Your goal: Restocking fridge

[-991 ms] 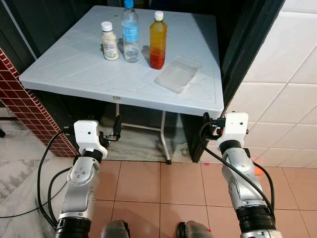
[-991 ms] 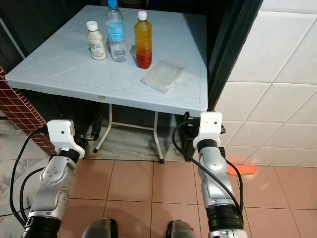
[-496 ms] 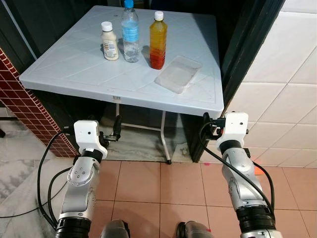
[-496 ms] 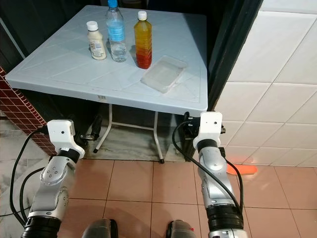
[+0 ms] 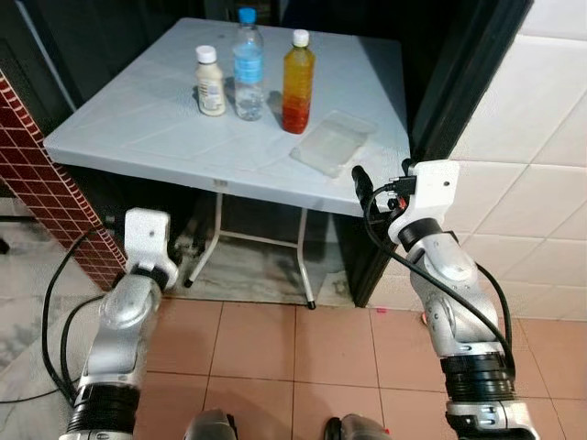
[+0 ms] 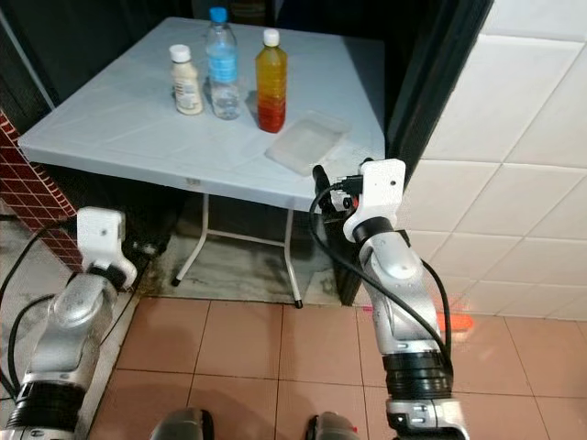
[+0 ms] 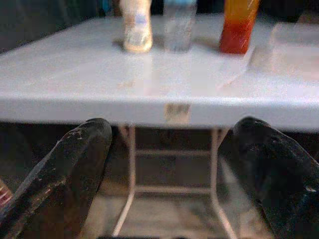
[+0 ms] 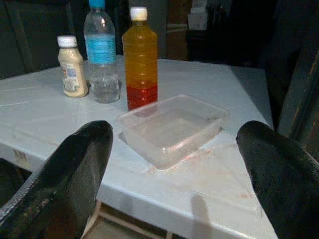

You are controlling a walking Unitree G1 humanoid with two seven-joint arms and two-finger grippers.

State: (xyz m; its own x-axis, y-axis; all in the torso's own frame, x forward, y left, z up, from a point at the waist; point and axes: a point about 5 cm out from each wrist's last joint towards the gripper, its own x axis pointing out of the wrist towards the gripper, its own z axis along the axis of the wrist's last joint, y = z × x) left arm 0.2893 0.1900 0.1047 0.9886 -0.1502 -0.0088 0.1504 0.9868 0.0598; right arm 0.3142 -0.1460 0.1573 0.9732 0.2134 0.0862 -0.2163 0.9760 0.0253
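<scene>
Far left: red brick-patterned tiled wall point(image 5: 20, 137), beside the pale blue-white plastic square bench point(image 5: 138, 128) on thin white metal legs point(image 5: 303, 266).

Left hand point(image 7: 174, 164) at about bench height, in front of the bench's front edge, black fingers point(image 7: 75, 164) spread wide, nothing between them; silver left arm point(image 5: 124, 316) bent above the terracotta floor tiles point(image 5: 275, 339).

On the bench, toward the far side, a row of three upright capped bottles, left to right:
- small cream-coloured plastic bottle with white cap point(image 5: 210, 82), full of pale beige liquid;
- clear plastic water bottle with blue cap and blue label point(image 5: 248, 66), just beside it, holding clear water;
- tall plastic bottle with white cap point(image 5: 297, 70), orange liquid above, darker red liquid at the bottom.

Near the tall bottle, closer to the front right corner: shallow clear rectangular plastic tub point(image 5: 333, 142), lidless, nothing visible inside, lying flat and skewed to the bench edge.

Right hand point(image 8: 179, 169) raised to bench height at the front right corner, just short of the tub, fingers point(image 8: 65, 169) parted wide, gripping nothing, pointed at tub and bottles.

Dark door frame point(image 5: 459, 82) behind the bench's right side; white glazed wall tiles point(image 5: 541, 165) at far right.
</scene>
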